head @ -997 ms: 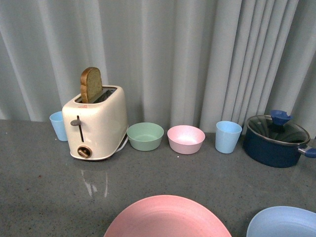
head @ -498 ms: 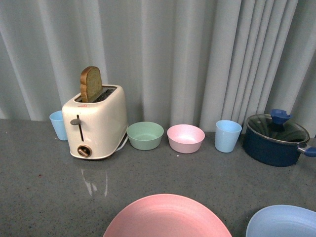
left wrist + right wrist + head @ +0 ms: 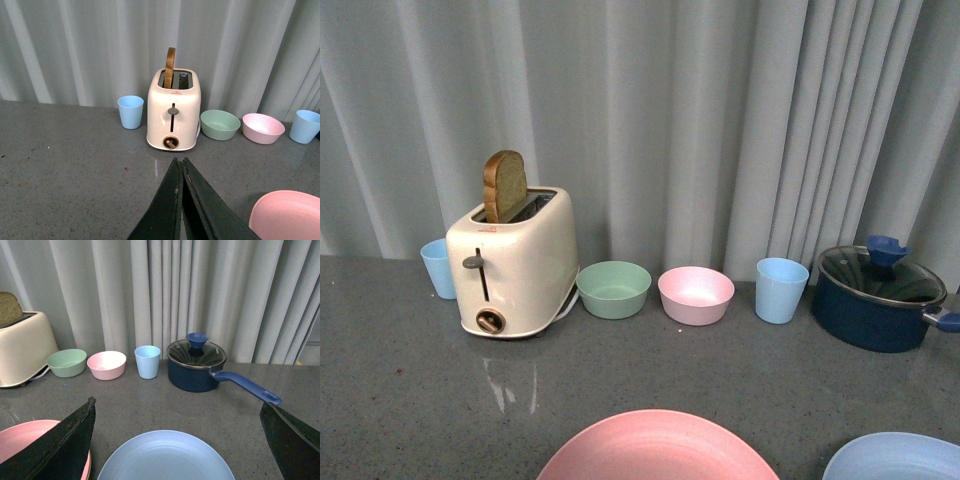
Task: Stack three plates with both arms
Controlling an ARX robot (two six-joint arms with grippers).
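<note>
The pink plate (image 3: 660,448) lies at the near edge of the grey counter, cut off by the front view's bottom edge. The light blue plate (image 3: 910,458) lies to its right, apart from it. The beige plate does not show clearly in any view. My left gripper (image 3: 179,161) is shut and empty, above bare counter to the left of the pink plate (image 3: 287,215). My right gripper (image 3: 177,402) is wide open, its fingers (image 3: 75,440) spread on either side of the light blue plate (image 3: 165,457), with the pink plate (image 3: 25,437) beside it. Neither gripper shows in the front view.
Along the back, by the curtain, stand a cream toaster (image 3: 515,265) with a bread slice, a blue cup (image 3: 438,267), a green bowl (image 3: 614,288), a pink bowl (image 3: 696,294), another blue cup (image 3: 781,290) and a dark blue lidded pot (image 3: 876,295) with a handle (image 3: 245,386).
The front view has shifted a little, so both plates sit lower in the picture. Nothing on the counter has moved relative to the other things.
</note>
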